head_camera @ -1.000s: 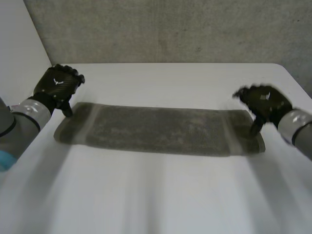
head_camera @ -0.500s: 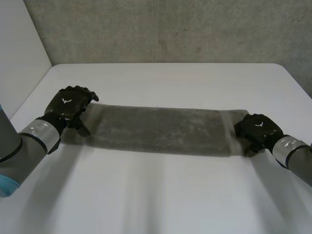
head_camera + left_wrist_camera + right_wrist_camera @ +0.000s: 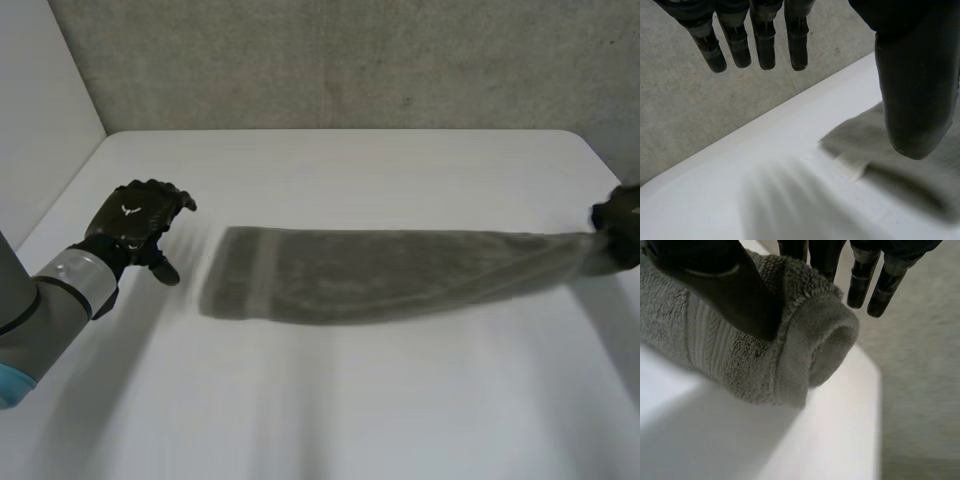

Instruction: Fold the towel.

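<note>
1. Towel (image 3: 370, 275) lies as a long strip across the table (image 3: 330, 410), stretched between the two hands.
2. The right hand (image 3: 622, 225) is clamped on one short end. Its thumb (image 3: 725, 285) presses the bunched hem against the fingers, and that end appears raised off the surface.
3. The left hand (image 3: 135, 222) has straight, spread fingers (image 3: 765, 45) and holds nothing. The towel's free end lies near its thumb, apart from it.
4. Risk, as I judge it: with only one end held, any pull by the right hand would drag the whole strip sideways. That would skew it and rope it up, leaving no square edges to match for a fold.
5. Second risk: the pinch takes a rolled hem, not a flat corner, so the cloth could slip out.
6. The table's edge runs just beyond the right hand's fingertips, so there is little room there. Ahead of the left hand, and on the robot's side of the towel, the surface is bare and wide.
</note>
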Action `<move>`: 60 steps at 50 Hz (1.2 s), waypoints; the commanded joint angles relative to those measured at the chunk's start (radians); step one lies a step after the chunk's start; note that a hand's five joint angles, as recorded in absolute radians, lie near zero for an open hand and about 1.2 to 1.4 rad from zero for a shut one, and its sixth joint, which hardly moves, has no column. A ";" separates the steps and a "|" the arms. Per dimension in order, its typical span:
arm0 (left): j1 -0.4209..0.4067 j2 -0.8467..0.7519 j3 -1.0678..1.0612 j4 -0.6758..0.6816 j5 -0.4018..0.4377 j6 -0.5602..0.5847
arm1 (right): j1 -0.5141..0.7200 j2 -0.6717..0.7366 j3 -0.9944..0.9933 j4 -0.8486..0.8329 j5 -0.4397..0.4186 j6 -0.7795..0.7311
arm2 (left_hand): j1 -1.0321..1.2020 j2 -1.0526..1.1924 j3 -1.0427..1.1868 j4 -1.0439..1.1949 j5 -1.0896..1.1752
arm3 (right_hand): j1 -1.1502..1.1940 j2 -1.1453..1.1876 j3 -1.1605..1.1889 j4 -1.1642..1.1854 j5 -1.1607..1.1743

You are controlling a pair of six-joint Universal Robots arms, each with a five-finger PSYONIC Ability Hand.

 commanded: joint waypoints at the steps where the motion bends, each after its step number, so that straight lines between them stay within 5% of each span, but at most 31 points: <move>1: 0.010 0.002 0.000 0.001 0.000 0.000 | -0.005 -0.035 -0.194 0.143 -0.026 -0.064 | -0.088 -0.042 -0.057 -0.066 -0.004 | 0.098 0.111 -0.052 -0.076 0.063; 12: 0.008 0.004 0.000 0.001 -0.003 0.000 | 0.504 -0.055 -0.346 0.204 0.075 -0.064 | -0.090 -0.045 -0.057 -0.066 -0.007 | 0.098 0.111 -0.052 -0.076 0.063; 17: 0.008 0.004 0.001 0.001 -0.005 0.002 | 0.844 0.109 -0.422 0.151 0.207 -0.084 | -0.096 -0.051 -0.057 -0.066 -0.013 | 0.098 0.111 -0.052 -0.076 0.063; 23: 0.011 -0.004 0.007 0.001 -0.008 0.002 | 1.016 0.339 -0.503 0.048 0.286 -0.117 | -0.102 -0.057 -0.057 -0.066 -0.019 | -0.014 -0.001 -0.052 -0.076 -0.050; 24: 0.011 -0.004 0.007 0.001 -0.008 0.002 | 1.016 0.340 -0.504 0.048 0.287 -0.117 | -0.102 -0.057 -0.057 -0.066 -0.019 | -0.015 -0.002 -0.052 -0.076 -0.051; 25: 0.010 -0.005 0.007 0.001 -0.008 0.002 | 1.034 0.385 -0.516 0.035 0.320 -0.134 | -0.102 -0.057 -0.057 -0.066 -0.019 | -0.669 -0.656 -0.052 -0.076 -0.705; 26: 0.010 -0.006 0.007 0.001 -0.008 0.002 | 1.035 0.386 -0.516 0.035 0.320 -0.134 | -0.102 -0.057 -0.057 -0.066 -0.019 | -0.676 -0.663 -0.052 -0.076 -0.711; 27: 0.010 -0.006 0.009 0.001 -0.009 0.002 | 1.042 0.416 -0.519 0.028 0.354 -0.159 | -0.102 -0.057 -0.057 -0.066 -0.019 | -1.124 -1.110 -0.052 -0.076 -1.159; 34: 0.001 0.002 0.026 0.001 -0.011 -0.008 | 1.042 0.360 -0.461 -0.011 0.437 -0.183 | -0.105 -0.060 -0.057 -0.066 -0.022 | -1.124 -1.110 -0.052 -0.076 -1.159; 45: -0.151 0.002 0.141 -0.007 -0.013 -0.084 | 0.826 -0.086 -0.094 -0.061 0.400 0.177 | -0.093 -0.048 -0.057 -0.066 -0.010 | -1.124 -1.110 -0.052 -0.076 -1.159; 52: -0.304 -0.053 0.214 -0.013 -0.006 -0.230 | 0.703 -0.136 0.096 -0.060 0.305 0.205 | -0.088 -0.042 -0.057 -0.066 -0.004 | -1.124 -1.110 -0.052 -0.076 -1.159; 60: -0.432 -0.157 0.276 -0.005 -0.006 -0.230 | 0.588 -0.137 0.253 -0.071 0.251 0.212 | -0.082 -0.036 -0.057 -0.066 0.002 | -1.124 -1.110 -0.052 -0.076 -1.159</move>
